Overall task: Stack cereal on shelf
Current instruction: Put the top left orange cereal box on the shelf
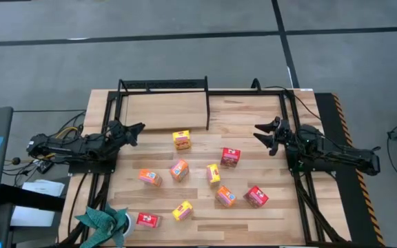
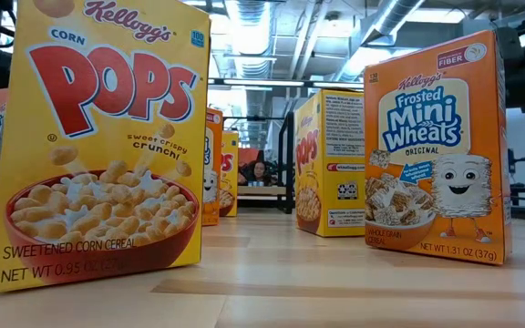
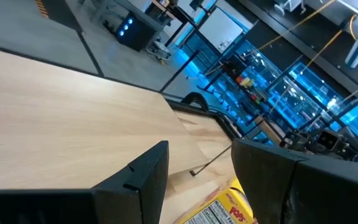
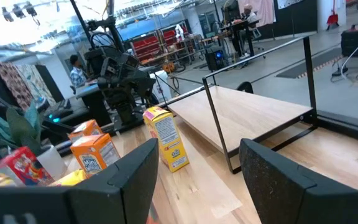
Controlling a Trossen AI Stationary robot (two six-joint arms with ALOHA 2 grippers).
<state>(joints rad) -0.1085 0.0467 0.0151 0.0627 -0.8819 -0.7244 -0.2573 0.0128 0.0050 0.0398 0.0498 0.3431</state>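
Nine cereal boxes (image 1: 181, 140) were scattered on the table (image 1: 274, 213), none on the shelf (image 1: 164, 110). "Kellogg's Corn Pops" (image 2: 98, 137) and "Frosted Mini Wheats Original" (image 2: 436, 146) were legible. Left gripper (image 1: 135, 131) and right gripper (image 1: 262, 132) were held spread, empty.

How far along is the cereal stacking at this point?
Nothing is done yet: the shelf board is bare. Nothing is in hand: the left gripper and right gripper are both open and empty, at the table's sides. All nine cereal boxes remain scattered on the table.
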